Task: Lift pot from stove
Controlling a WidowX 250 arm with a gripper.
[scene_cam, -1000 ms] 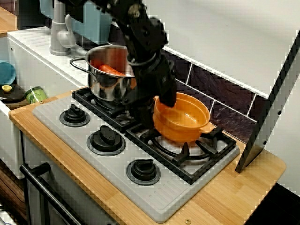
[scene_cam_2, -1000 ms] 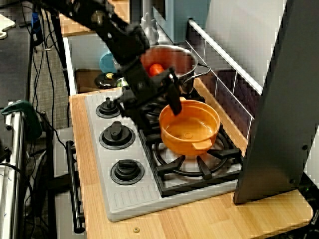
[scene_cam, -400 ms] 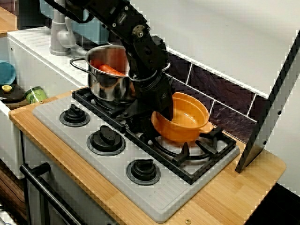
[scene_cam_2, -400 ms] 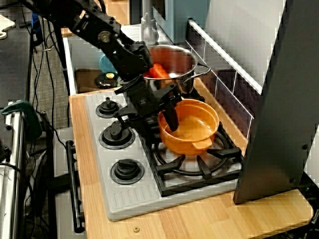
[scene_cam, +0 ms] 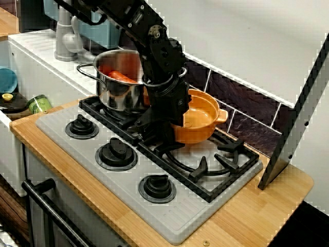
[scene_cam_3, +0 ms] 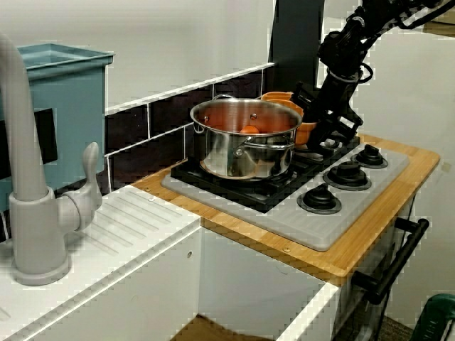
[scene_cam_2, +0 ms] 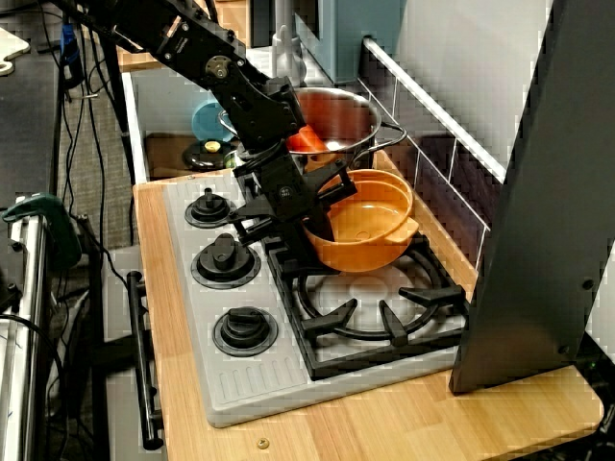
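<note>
The small orange pot (scene_cam: pixel 199 123) (scene_cam_2: pixel 368 230) rests on the right burner of the grey stove (scene_cam: pixel 128 180) (scene_cam_2: pixel 231 370), at the back of the black grate (scene_cam_2: pixel 370 312). My black gripper (scene_cam: pixel 175 114) (scene_cam_2: pixel 312 204) is shut on the pot's near-left rim. In the side view the pot (scene_cam_3: pixel 307 132) shows only as an orange edge behind the steel pot, with the gripper (scene_cam_3: pixel 321 117) beside it. One stubby handle (scene_cam: pixel 222 116) points right.
A larger steel pot (scene_cam: pixel 119 80) (scene_cam_3: pixel 245 138) with orange food stands on the left burner, right beside my arm. Three black knobs (scene_cam: pixel 115 153) line the stove front. A dark tiled backsplash (scene_cam: pixel 241 103) runs behind. A grey faucet (scene_cam_3: pixel 28 206) and sink are to the left.
The orange pot has turned and slid back on the right grate toward the backsplash, gripped at its rim. The front of the grate now shows bare.
</note>
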